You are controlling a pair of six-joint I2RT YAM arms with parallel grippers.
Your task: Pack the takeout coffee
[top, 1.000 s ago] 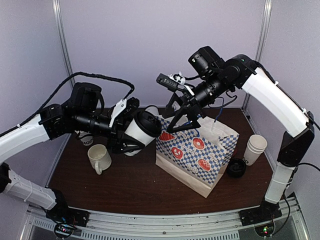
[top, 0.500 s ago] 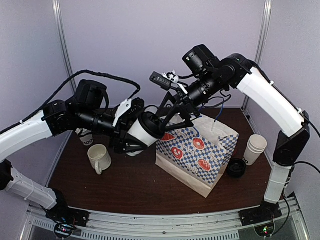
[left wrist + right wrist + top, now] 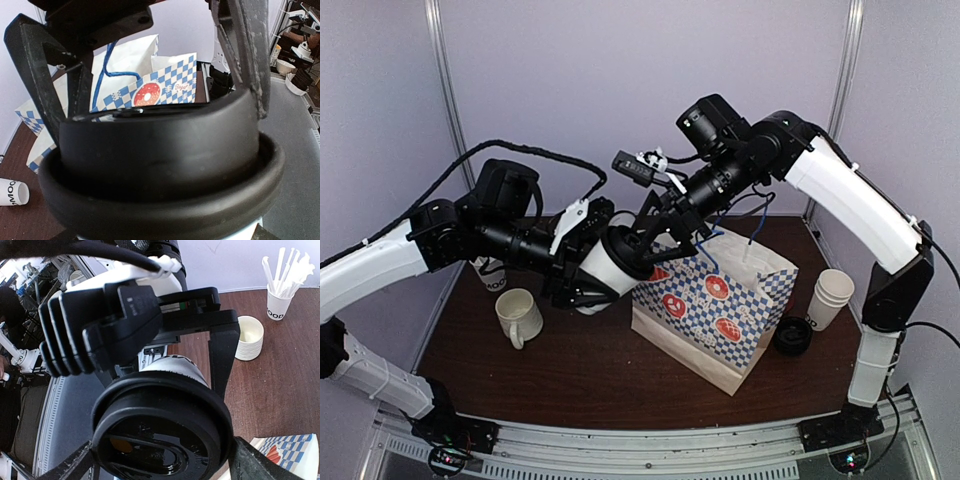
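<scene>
One takeout coffee (image 3: 610, 262), a white paper cup with a black lid, hangs tilted above the table, left of the bag. My left gripper (image 3: 588, 272) is shut on the cup's body. My right gripper (image 3: 646, 238) comes in from the upper right, and its two fingers press the rim of the black lid (image 3: 160, 440) from both sides. In the left wrist view the lid (image 3: 160, 165) fills the lower half and hides my left fingers. The checked paper bag (image 3: 715, 300) stands open just right of the cup.
A cream mug (image 3: 518, 316) and a cup of white straws (image 3: 277, 302) stand at the left. A stack of white cups (image 3: 830, 297) and a loose black lid (image 3: 792, 335) sit right of the bag. The bag's blue handle (image 3: 107, 70) rises behind the cup.
My right gripper has swung left and down to the cup's lid and narrowed onto it. The left arm has carried the cup slightly right, toward the bag.
</scene>
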